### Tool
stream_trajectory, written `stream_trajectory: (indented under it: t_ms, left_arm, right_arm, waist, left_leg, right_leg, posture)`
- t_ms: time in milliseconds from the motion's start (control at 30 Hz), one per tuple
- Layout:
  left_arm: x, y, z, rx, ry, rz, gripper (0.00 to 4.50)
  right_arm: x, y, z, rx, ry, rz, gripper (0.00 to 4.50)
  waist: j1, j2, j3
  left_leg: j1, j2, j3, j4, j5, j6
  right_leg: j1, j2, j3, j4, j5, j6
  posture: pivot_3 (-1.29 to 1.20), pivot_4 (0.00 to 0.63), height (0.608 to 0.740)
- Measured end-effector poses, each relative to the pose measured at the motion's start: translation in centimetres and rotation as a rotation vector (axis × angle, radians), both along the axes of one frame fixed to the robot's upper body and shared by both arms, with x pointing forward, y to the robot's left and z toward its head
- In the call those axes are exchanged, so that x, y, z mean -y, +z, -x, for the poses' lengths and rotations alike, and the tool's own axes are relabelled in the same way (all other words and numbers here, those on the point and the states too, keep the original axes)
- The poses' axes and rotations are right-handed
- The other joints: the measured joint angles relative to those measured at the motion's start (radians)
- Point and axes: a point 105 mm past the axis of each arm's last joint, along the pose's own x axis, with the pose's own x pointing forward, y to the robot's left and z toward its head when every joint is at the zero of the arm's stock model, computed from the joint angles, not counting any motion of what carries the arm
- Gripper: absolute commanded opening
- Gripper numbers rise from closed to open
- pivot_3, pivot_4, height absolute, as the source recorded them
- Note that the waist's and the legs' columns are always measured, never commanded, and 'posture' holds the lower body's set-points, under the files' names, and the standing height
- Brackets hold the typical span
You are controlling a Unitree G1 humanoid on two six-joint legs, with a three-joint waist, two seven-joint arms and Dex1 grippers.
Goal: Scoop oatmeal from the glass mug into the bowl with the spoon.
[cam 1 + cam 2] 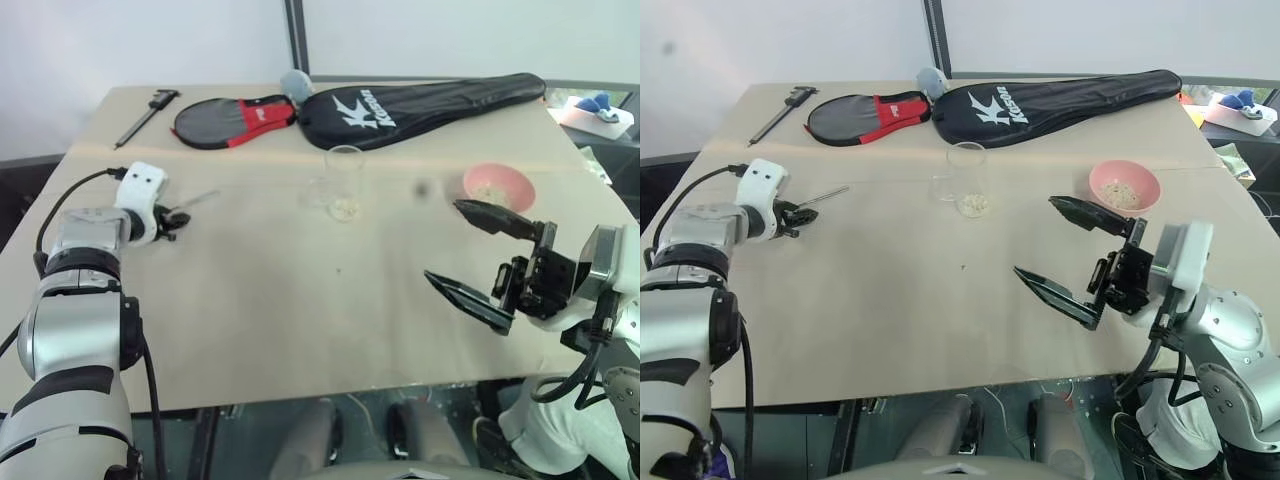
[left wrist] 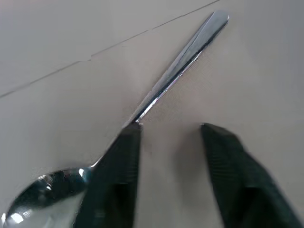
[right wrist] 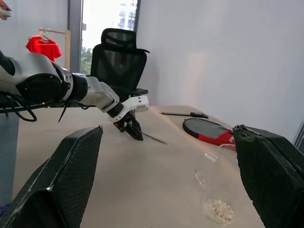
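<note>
Left tool (image 2: 168,130) part-closed beside spoon (image 2: 180,61) on surface (image 1: 300,290) – not gripping – right tool (image 1: 1065,245) wide open, empty.

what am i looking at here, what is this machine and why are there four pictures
This is a humanoid robot with two arms, each ending in a claw of two black fingers. Two pictures come from the cameras in its head, looking down over a tan table. The other two come from a camera on each wrist, looking along that claw.

On the table stand a glass mug with a little oatmeal in the bottom and a pink bowl with some flakes in it. At the far edge lie a black racket cover, a red and black racket cover and a dark caliper.

The left claw is down at a silver spoon. Its fingers stand apart and the spoon lies along one of them, not between them. The right claw hangs wide open and holds nothing.
</note>
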Motion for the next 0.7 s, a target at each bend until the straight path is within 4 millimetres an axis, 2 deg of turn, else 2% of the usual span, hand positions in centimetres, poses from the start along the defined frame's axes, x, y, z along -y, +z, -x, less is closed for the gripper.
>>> stream_trajectory:
  t_ms: [33, 67, 233, 300, 333, 433, 567, 700]
  left_arm:
    - [0.0, -0.1, 0.1, -0.002, 0.003, 0.014, 0.21]
    - [0.0, -0.1, 0.1, -0.004, 0.004, 0.025, 0.05]
    - [-0.1, -0.3, 0.8, 0.002, -0.02, 0.114, 0.05]
    - [-0.2, -0.2, 1.0, 0.007, -0.025, 0.146, 0.58]
    - [-0.6, -0.1, 1.3, 0.015, -0.009, 0.146, 1.01]
    - [-1.6, 0.4, 1.3, 0.046, 0.045, 0.125, 1.86]
    - [-4.2, 1.7, 1.1, 0.155, 0.243, 0.021, 3.66]
    - [-5.3, 1.8, 1.1, 0.193, 0.409, -0.018, 3.66]
  right_arm:
    - [0.0, -0.1, 0.0, -0.004, -0.006, 0.0, 4.5]
    - [0.0, -0.1, 0.0, -0.006, -0.009, 0.0, 4.5]
    - [0.0, -0.3, 0.2, -0.008, -0.026, 0.004, 4.5]
    - [0.0, -0.2, 0.1, -0.004, -0.035, 0.006, 4.5]
    - [-0.1, 0.1, 0.0, 0.007, -0.038, 0.005, 4.5]
    - [-0.2, 0.4, -0.2, 0.016, -0.037, 0.004, 4.5]
    - [-0.7, 1.0, -0.5, 0.034, -0.018, 0.012, 4.5]
    - [-1.0, 0.7, -0.8, 0.013, -0.008, 0.017, 4.5]
  waist:
    - [0.0, 0.0, 0.0]
    - [0.0, 0.0, 0.0]
    - [0.0, 0.0, 0.0]
    - [0.002, 0.0, 0.0]
    - [0.002, 0.0, 0.0]
    - [0.003, -0.001, 0.0]
    - [0.005, -0.001, 0.0]
    - [0.009, -0.002, -0.001]
  left_leg:
    - [0.0, 0.0, 0.0, 0.0, 0.0, 0.0]
    - [0.0, 0.0, 0.0, 0.0, 0.0, 0.0]
    - [0.0, 0.0, 0.0, 0.001, 0.0, 0.0]
    - [-0.001, 0.0, 0.0, 0.001, 0.0, 0.0]
    - [-0.001, 0.0, 0.0, 0.002, 0.0, 0.0]
    - [-0.002, 0.0, 0.0, 0.003, 0.0, 0.0]
    - [-0.004, 0.0, -0.001, 0.004, 0.0, 0.001]
    - [-0.007, -0.001, -0.003, 0.007, 0.0, 0.001]
  right_leg:
    - [0.0, 0.0, 0.0, 0.0, 0.0, 0.0]
    - [0.0, 0.0, 0.0, 0.0, 0.0, 0.0]
    - [0.0, 0.0, 0.0, 0.0, 0.0, 0.0]
    - [0.0, 0.0, 0.0, 0.0, 0.0, 0.0]
    - [0.0, 0.0, 0.0, 0.0, 0.0, 0.0]
    - [-0.001, 0.0, 0.0, 0.0, 0.0, 0.0]
    - [-0.001, 0.0, -0.001, 0.0, 0.0, 0.0]
    - [-0.002, -0.001, -0.003, 0.0, 0.0, 0.0]
  posture:
    - [0.0, 0.15, 0.74]
    - [0.0, 0.15, 0.74]
    - [0.0, 0.15, 0.74]
    - [0.0, 0.15, 0.74]
    - [0.0, 0.15, 0.74]
    - [0.0, 0.15, 0.74]
    - [0.0, 0.15, 0.74]
    - [0.0, 0.15, 0.74]
